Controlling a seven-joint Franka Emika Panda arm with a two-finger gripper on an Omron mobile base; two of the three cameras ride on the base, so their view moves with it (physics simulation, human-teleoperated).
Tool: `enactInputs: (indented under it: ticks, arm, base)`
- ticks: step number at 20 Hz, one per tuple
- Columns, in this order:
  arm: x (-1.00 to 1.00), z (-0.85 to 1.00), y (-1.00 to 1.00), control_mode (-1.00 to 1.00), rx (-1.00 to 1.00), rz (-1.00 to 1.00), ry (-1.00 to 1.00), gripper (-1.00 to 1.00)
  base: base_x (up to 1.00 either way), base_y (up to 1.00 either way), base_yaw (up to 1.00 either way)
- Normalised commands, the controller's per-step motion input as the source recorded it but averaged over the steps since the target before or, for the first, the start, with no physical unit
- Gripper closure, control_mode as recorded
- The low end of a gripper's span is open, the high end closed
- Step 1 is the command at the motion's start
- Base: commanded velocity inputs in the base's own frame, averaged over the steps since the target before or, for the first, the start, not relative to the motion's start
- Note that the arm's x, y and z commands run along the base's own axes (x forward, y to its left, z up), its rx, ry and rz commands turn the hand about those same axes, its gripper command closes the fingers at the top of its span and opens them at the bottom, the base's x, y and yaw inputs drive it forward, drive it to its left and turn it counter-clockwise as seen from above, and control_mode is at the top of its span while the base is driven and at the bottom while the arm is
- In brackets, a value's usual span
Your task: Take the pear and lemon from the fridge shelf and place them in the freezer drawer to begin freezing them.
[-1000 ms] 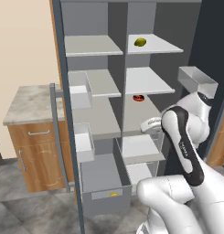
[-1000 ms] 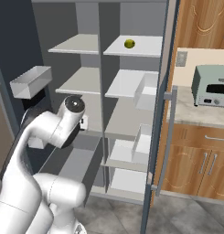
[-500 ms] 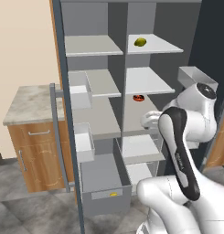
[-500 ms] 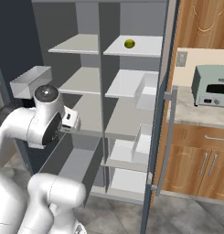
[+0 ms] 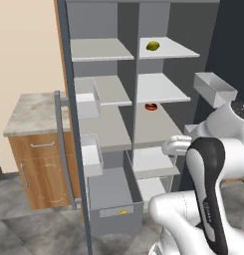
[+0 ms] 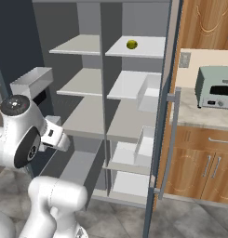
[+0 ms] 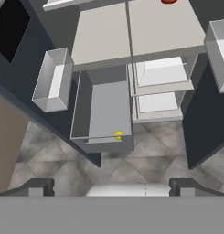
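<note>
Now pincer [image 7: 111, 185] wide, above freezer drawer [image 7: 104, 116]

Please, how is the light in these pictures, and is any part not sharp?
Left base view: flat, even light, the fridge shelf pale, no glare. Right base view: the fridge's left wall is dark. Hand view: the freezer drawer looks soft, slightly blurred.

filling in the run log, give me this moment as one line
phase: between fruits | lemon: in freezer drawer, drawer open | pear: on top fridge shelf | gripper: open, empty, above drawer
</note>
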Motion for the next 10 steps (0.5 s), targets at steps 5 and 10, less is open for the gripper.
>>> enactInputs:
  ticks: [5, 10]
  arm:
    - [-0.04, -0.06, 0.0, -1.0, 0.0, -0.01, 0.03, -1.0]
    - [-0.04, -0.19, -0.07, -1.0, 0.0, -0.02, 0.0, -1.0]
  base:
    - [0.0, 0.0, 0.0]
    - [0.0, 0.0, 0.0]
